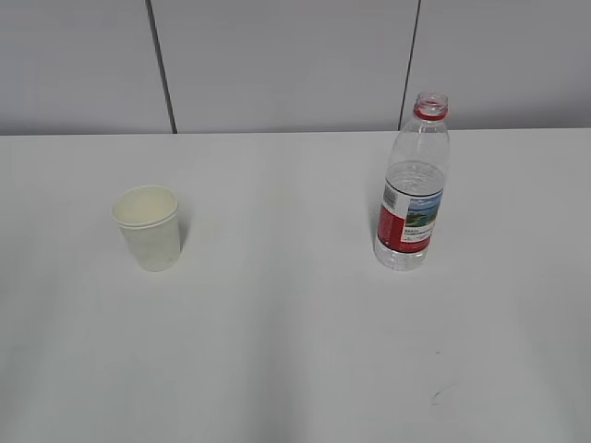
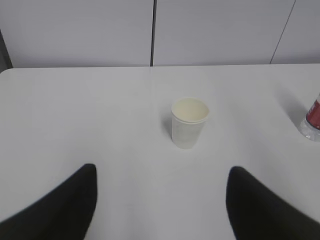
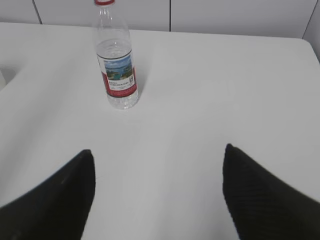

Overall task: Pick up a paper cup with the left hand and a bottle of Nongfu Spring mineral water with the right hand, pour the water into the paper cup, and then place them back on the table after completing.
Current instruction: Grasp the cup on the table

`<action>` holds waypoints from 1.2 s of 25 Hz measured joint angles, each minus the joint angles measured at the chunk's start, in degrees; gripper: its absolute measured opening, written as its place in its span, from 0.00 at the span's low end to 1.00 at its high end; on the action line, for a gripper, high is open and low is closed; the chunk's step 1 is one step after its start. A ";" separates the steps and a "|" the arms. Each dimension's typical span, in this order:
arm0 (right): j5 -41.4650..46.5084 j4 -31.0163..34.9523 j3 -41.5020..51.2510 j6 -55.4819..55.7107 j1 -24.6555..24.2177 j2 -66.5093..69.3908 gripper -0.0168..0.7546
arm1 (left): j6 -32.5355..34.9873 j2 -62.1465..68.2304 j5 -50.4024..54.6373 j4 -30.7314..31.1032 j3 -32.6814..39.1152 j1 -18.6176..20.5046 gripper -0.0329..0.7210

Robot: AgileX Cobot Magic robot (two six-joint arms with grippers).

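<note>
A small white paper cup (image 1: 148, 228) stands upright on the left of the white table (image 1: 277, 305). A clear bottle (image 1: 413, 196) with a red label and red neck ring, cap off, stands upright on the right, water (image 1: 414, 177) reaching its upper body. Neither arm shows in the exterior view. In the left wrist view my left gripper (image 2: 161, 170) is open and empty, the cup (image 2: 189, 122) ahead of it, slightly right of centre. In the right wrist view my right gripper (image 3: 157, 152) is open and empty, the bottle (image 3: 116, 60) ahead and to its left.
A grey panelled wall (image 1: 286, 60) rises behind the table's far edge. The bottle's base (image 2: 312, 122) shows at the right edge of the left wrist view. The table's right edge (image 3: 311, 47) shows at the far right of the right wrist view.
</note>
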 joint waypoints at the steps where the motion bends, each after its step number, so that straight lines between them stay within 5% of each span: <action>1: -1.54 0.00 -0.13 0.00 0.00 0.94 0.78 | 0.00 1.43 -1.89 -0.15 0.00 0.00 0.70; 24: -33.25 0.36 -0.22 2.29 0.00 30.28 0.78 | 0.00 32.36 -33.22 1.17 0.11 0.04 0.68; 30: -36.36 0.46 -0.22 2.34 0.00 33.92 0.78 | 0.00 38.89 -48.07 1.86 7.12 0.04 0.68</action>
